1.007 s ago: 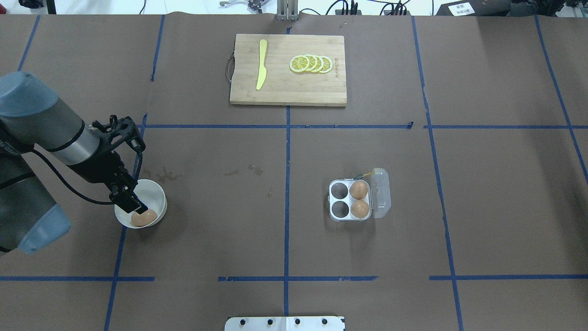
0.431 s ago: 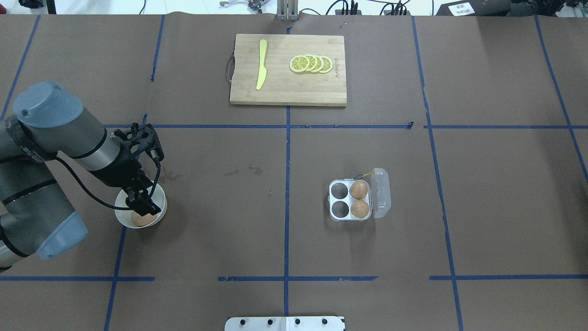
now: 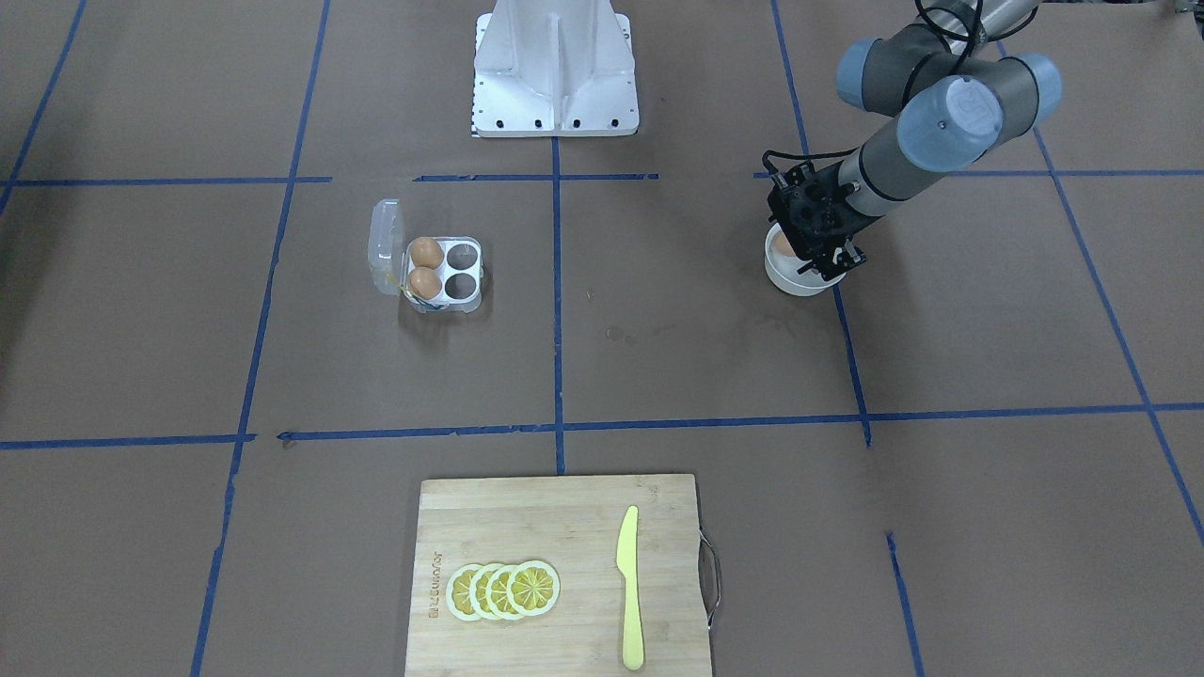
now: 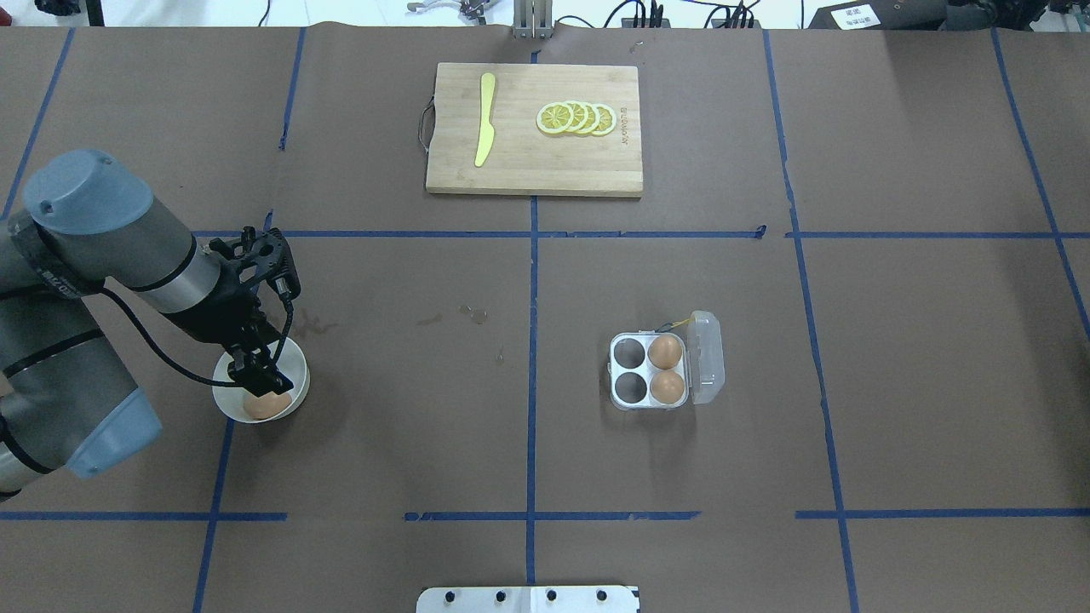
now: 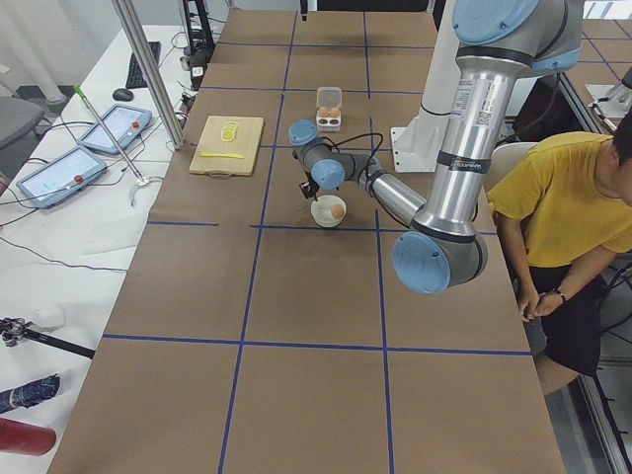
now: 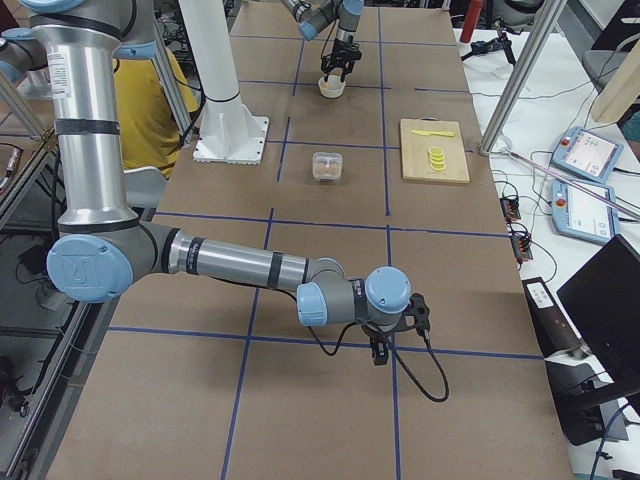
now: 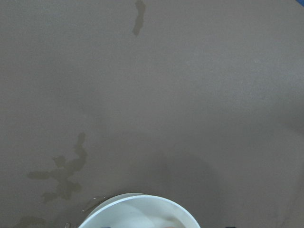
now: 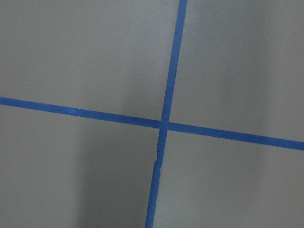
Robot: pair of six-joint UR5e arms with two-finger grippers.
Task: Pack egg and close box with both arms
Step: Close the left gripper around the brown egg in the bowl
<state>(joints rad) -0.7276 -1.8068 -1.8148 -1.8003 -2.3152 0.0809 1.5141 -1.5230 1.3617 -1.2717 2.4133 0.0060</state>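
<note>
One orange-brown egg point(image 4: 266, 406) lies in a round white bowl point(image 4: 292, 364) at the table's left; it also shows in the front view point(image 3: 781, 246). My left gripper point(image 4: 258, 381) hovers at the bowl's rim, its tips above the egg. Its jaws are open. The clear box point(image 4: 632, 407) stands right of centre, lid point(image 4: 707, 358) swung open to the right. Two eggs point(image 4: 665, 351) point(image 4: 668, 387) fill its right cells; the two left cells are empty. My right gripper point(image 6: 378, 352) shows only in the exterior right view and at the top edge of the left view, low over bare table.
A wooden cutting board point(image 4: 532, 166) at the far middle carries a yellow knife point(image 4: 485, 119) and lemon slices point(image 4: 577, 118). The white pedestal point(image 3: 555, 66) stands at the robot's side. A person in yellow point(image 5: 573, 197) sits beside the table.
My left gripper shifted slightly right over the bowl. In the last half second it barely moved. The egg stays in the bowl.
</note>
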